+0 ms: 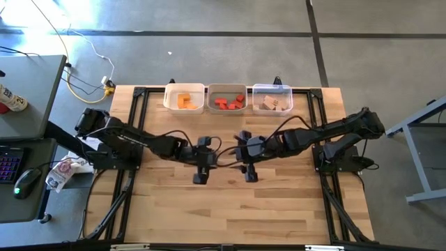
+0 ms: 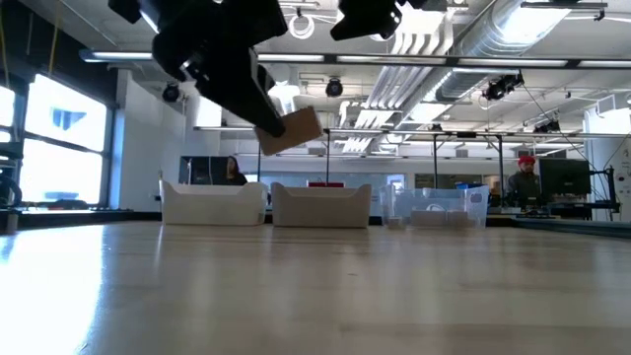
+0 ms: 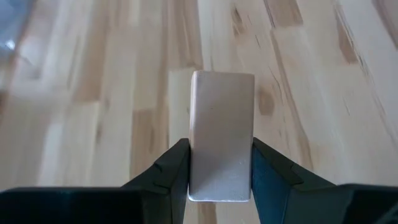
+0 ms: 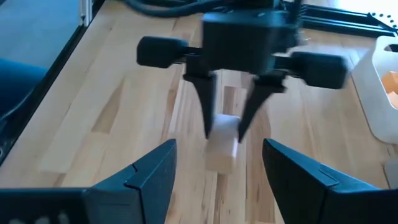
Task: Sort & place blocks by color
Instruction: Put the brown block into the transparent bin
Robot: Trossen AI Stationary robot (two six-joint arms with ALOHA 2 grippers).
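Note:
My left gripper [image 1: 201, 176] is shut on a pale natural-wood block [image 3: 222, 124] above the middle of the table. The low view shows that block [image 2: 296, 128] well above the tabletop. My right gripper [image 1: 249, 171] hangs just right of it, open and touching nothing; its wrist view looks past its spread fingers [image 4: 217, 180] at the left gripper [image 4: 224, 127] and the block [image 4: 222, 146]. At the far edge, orange blocks [image 1: 185, 101] lie in the left bin, red blocks [image 1: 228, 103] in the middle bin, and pale blocks [image 1: 273, 103] in the clear right bin. My left gripper pinches the pale block between its two fingers, one on each long side face [image 3: 199, 162]. The block's free end [image 3: 222, 81] sticks out past the fingertips. The fingers come from above, slanting down. The block is lifted clear of the table and tilted.
Three bins stand in a row at the table's far edge: a white one [image 1: 170, 97], a white one [image 1: 212, 91] and a clear one [image 1: 287, 89]. Bare wooden tabletop [image 1: 230, 216] stretches toward the near edge. A desk with a keyboard and mouse [image 1: 24, 183] stands off the table's left.

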